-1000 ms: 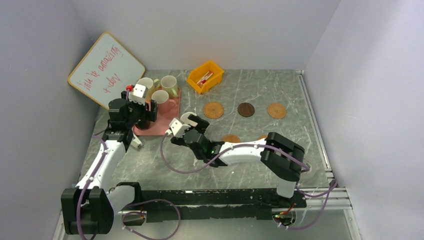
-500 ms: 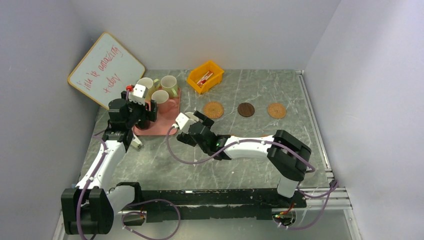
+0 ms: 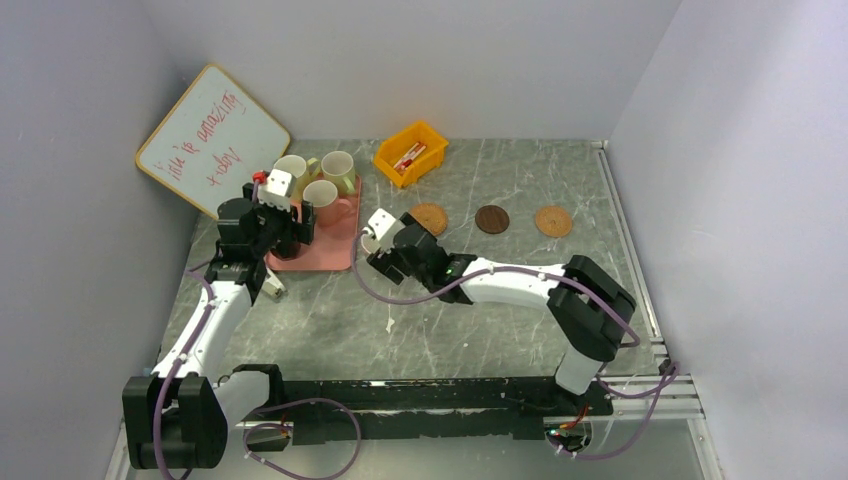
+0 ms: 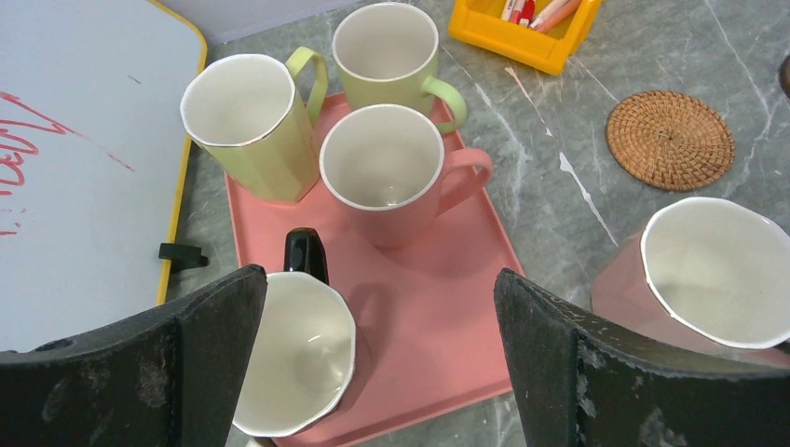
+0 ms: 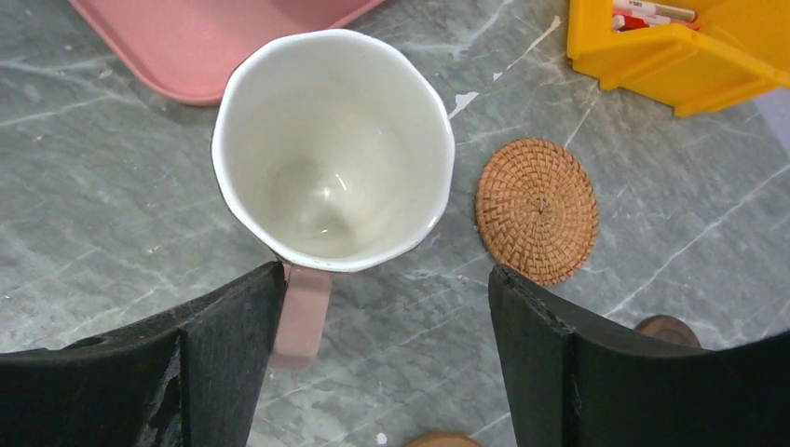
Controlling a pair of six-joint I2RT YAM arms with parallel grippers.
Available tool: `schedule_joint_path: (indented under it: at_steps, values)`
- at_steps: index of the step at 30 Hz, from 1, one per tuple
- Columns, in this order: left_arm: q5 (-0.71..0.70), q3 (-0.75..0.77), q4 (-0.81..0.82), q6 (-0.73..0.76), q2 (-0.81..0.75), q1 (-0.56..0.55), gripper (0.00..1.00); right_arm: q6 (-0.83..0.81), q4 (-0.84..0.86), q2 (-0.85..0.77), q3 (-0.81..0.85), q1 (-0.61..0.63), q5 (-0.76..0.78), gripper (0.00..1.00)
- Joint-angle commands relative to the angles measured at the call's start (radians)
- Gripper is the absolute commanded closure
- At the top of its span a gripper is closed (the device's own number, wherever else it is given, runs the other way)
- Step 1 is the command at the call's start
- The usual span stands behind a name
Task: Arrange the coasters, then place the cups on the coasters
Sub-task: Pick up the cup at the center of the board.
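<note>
Marble table (image 5: 112,186): right tool (image 5: 377,312) straddles pink cup (image 5: 333,149), seemingly without contact.

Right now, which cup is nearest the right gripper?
The pale pink mug framed by the right gripper, beside the woven coaster; the other four stand at the tray.

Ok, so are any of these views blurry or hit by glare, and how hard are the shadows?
Top view: soft even light, no glare on the grey marbled tabletop, white right arm unsmeared. Left wrist view: sharp, soft-edged shadows on the pink rectangular plastic tray. Right wrist view: crisp, only a faint sheen inside the pale pink ceramic mug.
</note>
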Motion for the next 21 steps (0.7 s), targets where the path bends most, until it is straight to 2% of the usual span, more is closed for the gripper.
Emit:
schedule_joint_path:
  at_steps: [1,13,21]
  values:
    - [0.025,-0.007,0.042,-0.011,-0.026,0.005,0.03,0.065,-0.002,-0.066,0.022,-0.040,-0.115,0.18]
    - [0.032,-0.010,0.044,-0.010,-0.030,0.005,0.03,0.086,0.009,-0.036,0.015,-0.056,-0.195,0.31]
    - [0.034,-0.012,0.045,-0.011,-0.034,0.005,0.03,0.095,-0.009,-0.007,0.027,-0.067,-0.193,0.35]
